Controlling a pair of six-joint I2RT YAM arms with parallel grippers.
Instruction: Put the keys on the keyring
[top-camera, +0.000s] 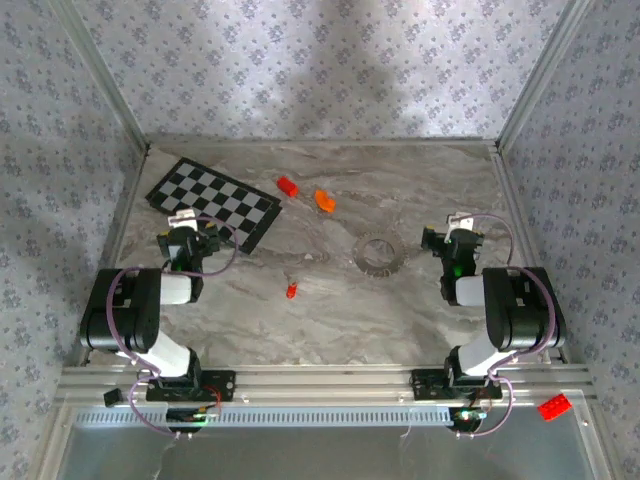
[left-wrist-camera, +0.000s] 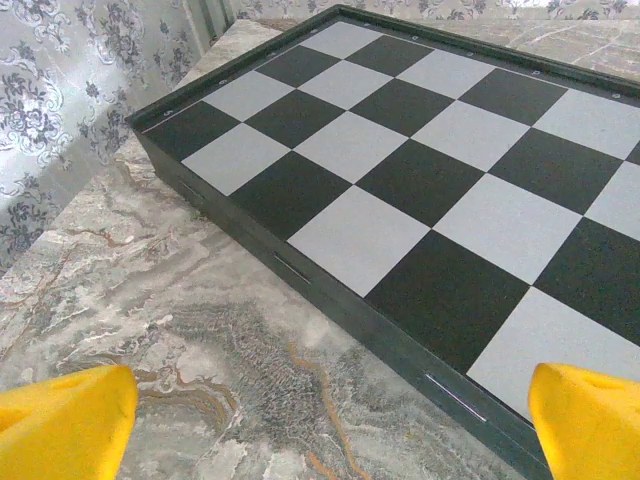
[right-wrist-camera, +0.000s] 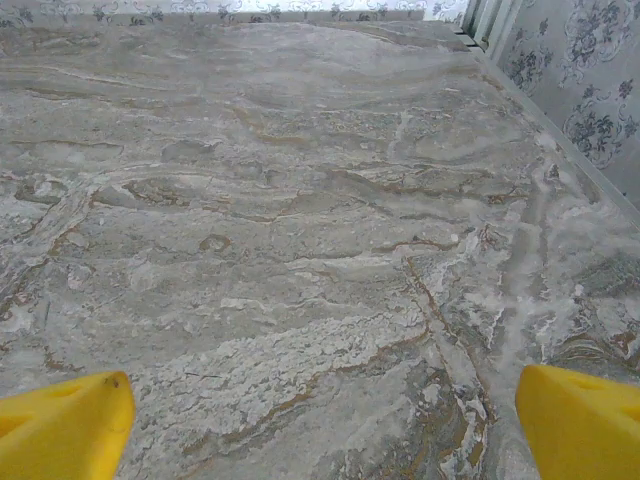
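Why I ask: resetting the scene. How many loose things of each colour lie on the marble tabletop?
Red: 2, toy brick and key
Orange: 1, block
Silvery: 1, keyring
Black-and-white: 1, checkered board
Total: 5

Your workspace was a grey marbled tabletop (top-camera: 330, 320) with tan veins, enclosed on three sides by pale walls (top-camera: 300, 60) bearing a floral pattern. Metal posts (top-camera: 108, 85) framed the corners; a ribbed aluminium rail (top-camera: 320, 385) edged your near side. Soft, even light fell across it.
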